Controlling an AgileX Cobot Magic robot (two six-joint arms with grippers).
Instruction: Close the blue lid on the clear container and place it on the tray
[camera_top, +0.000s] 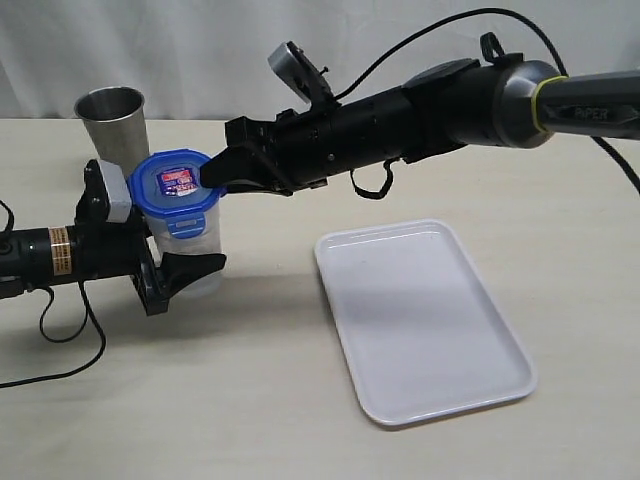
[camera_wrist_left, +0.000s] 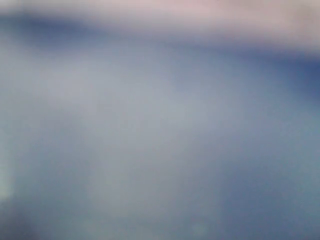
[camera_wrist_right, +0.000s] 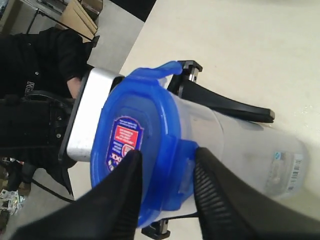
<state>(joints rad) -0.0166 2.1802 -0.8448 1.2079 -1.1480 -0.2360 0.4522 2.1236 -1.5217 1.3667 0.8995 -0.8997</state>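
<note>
The clear container (camera_top: 203, 238) stands on the table at the left with the blue lid (camera_top: 176, 186) on its mouth. My left gripper (camera_top: 190, 262) is shut round the container's body; one black finger (camera_wrist_right: 225, 103) lies along its side. My right gripper (camera_top: 213, 175) reaches across from the right. Its fingers pinch the lid's edge, one on top by the red-and-white label and one against a side tab (camera_wrist_right: 181, 170). In the right wrist view the gripper (camera_wrist_right: 167, 155) straddles the lid (camera_wrist_right: 150, 112) and the container (camera_wrist_right: 250, 145). The left wrist view is a blue-grey blur. The white tray (camera_top: 420, 320) lies to the right.
A grey steel cup (camera_top: 112, 125) stands just behind the container and the left gripper. The right arm (camera_top: 430, 105) stretches over the table behind the tray. The left arm's cables (camera_top: 60, 330) trail at the left edge.
</note>
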